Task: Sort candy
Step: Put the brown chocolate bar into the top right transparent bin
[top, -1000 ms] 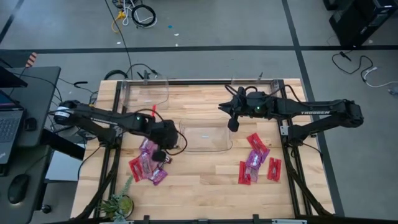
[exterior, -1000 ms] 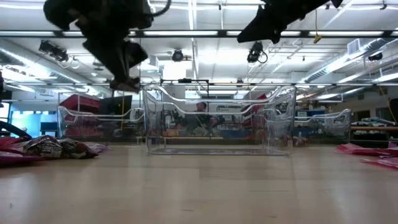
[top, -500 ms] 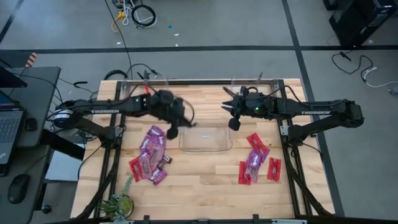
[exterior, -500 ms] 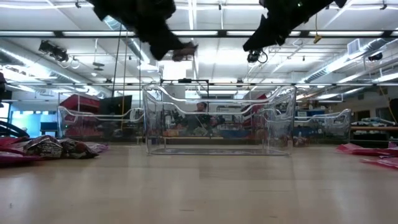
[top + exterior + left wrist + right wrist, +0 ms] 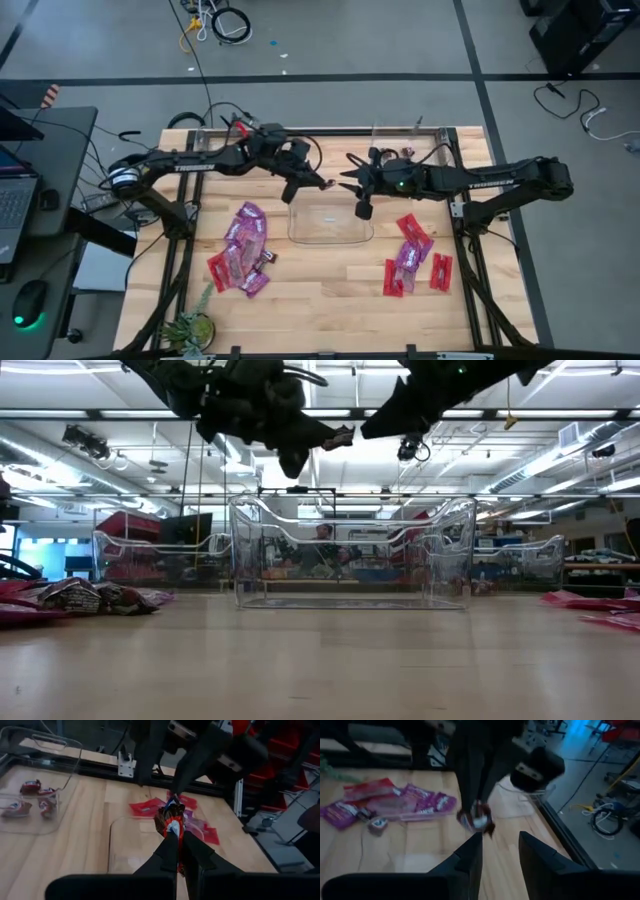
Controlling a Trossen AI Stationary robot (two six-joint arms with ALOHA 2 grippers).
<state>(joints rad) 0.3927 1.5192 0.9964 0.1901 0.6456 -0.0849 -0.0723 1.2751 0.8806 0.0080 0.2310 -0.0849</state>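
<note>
My left gripper (image 5: 318, 184) is shut on a small dark brown and red candy packet (image 5: 171, 821), high above the far rim of the middle clear bin (image 5: 330, 222). My right gripper (image 5: 346, 178) is open and points at it from the table's right, fingertips just short of the packet (image 5: 476, 820). In the low view the two grippers (image 5: 330, 438) (image 5: 375, 425) face each other well above the bin (image 5: 350, 555). Purple and red candy lies flat in a heap on the table's left (image 5: 240, 250) and another on its right (image 5: 415, 255). My left gripper pinches the candy packet by its near end (image 5: 173, 836) between its two fingers, which come level from the table's left. The packet is lifted clear and sticks out past the fingertips (image 5: 343, 433) toward the right gripper.
A clear bin at the far left (image 5: 238, 148) stands empty-looking; another clear bin (image 5: 35, 805) holds a few red pieces. A metal frame (image 5: 470, 230) edges the table. A small plant (image 5: 190, 325) sits at the near left corner. Bare wood shows at the near middle.
My left gripper has risen from the left candy heap with the packet and swung toward the far edge and right, ending above the middle bin's far rim, turned level toward the right gripper. My right gripper has shifted a little left toward it.
</note>
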